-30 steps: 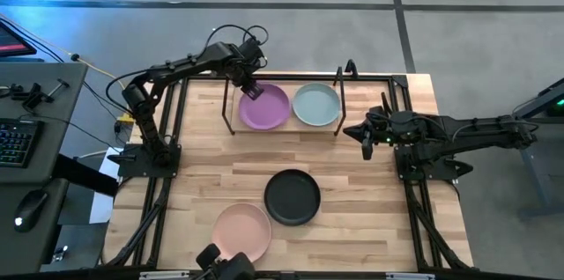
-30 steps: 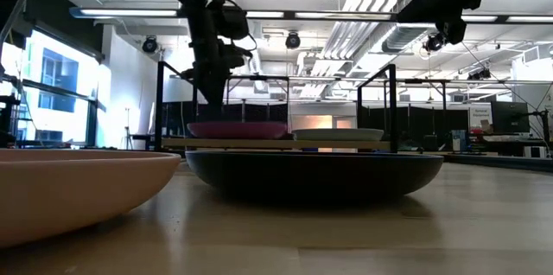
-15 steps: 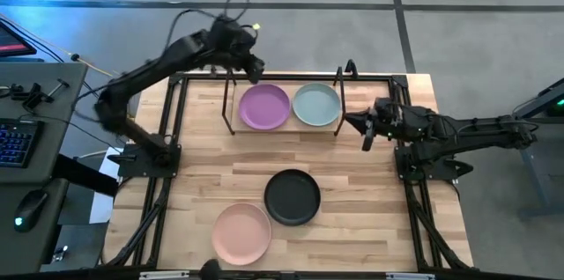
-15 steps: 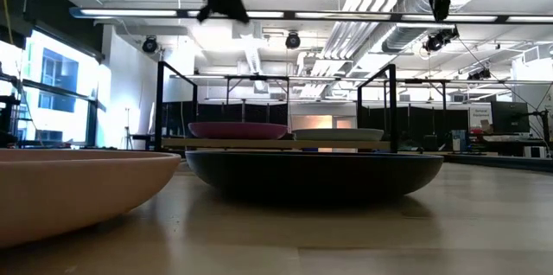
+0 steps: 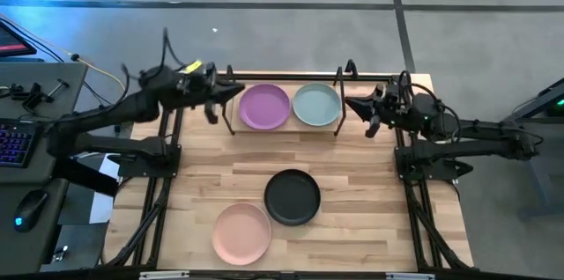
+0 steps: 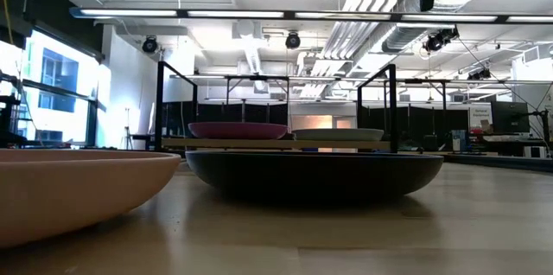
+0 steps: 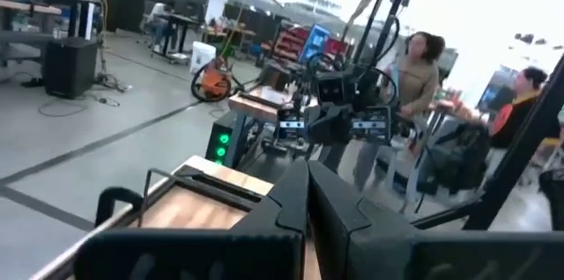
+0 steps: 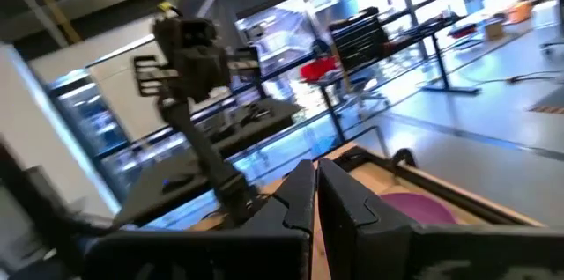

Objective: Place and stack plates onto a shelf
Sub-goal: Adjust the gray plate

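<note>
Shelf (image 5: 284, 130) at 12 o'clock on the table (image 5: 370, 218). Purple plate (image 5: 264, 106) and blue-green plate (image 5: 316, 104) sit side by side on its board, touching or nearly so. Black plate (image 5: 293, 197) lies on the table at centre; pink plate (image 5: 241, 232) just beside it toward 7 o'clock.

Left gripper (image 5: 214, 97) raised, at 9 o'clock of the purple plate, holding nothing, fingers (image 7: 282, 210) pressed narrow. Right gripper (image 5: 363, 109) raised, at 3 o'clock of the blue-green plate, fingers (image 8: 295, 201) narrow, nothing held.

Two people stand in the room beyond, seen in the left wrist view.
</note>
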Controlling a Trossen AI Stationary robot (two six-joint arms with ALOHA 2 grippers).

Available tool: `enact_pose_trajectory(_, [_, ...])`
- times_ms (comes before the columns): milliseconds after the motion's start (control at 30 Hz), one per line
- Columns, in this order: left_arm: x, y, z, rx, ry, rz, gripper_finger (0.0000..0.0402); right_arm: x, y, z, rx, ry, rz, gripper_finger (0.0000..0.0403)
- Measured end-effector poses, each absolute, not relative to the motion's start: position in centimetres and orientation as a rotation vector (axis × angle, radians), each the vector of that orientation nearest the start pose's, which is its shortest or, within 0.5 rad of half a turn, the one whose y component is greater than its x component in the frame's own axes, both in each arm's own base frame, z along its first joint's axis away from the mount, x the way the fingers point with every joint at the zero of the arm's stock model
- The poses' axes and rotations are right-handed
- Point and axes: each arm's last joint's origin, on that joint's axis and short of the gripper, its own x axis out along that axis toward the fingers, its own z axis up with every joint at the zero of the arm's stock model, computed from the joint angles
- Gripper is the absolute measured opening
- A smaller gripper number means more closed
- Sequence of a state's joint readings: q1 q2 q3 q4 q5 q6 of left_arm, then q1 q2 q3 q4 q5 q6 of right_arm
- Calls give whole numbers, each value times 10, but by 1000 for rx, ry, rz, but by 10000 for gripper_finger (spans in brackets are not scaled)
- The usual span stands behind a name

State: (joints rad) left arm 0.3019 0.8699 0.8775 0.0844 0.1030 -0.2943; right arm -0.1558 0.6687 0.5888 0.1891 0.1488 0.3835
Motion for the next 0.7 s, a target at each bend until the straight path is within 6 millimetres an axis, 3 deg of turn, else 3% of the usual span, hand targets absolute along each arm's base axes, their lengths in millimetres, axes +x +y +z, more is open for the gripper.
enact_pose_trajectory(200, [155,41,353,-307,-177,198,0,155,-32,318,350,-157,-273,0])
enact_pose_trajectory(367, [139,37,354,-295,-228,203,0,154,-35,317,364,-162,-331,0])
enact_pose_trajectory(533, [124,36,361,-242,-285,221,0,150,-44,325,399,-141,-482,0])
enact_pose_trajectory(700, [111,33,366,-255,-335,198,0,145,-62,333,435,38,-806,0])
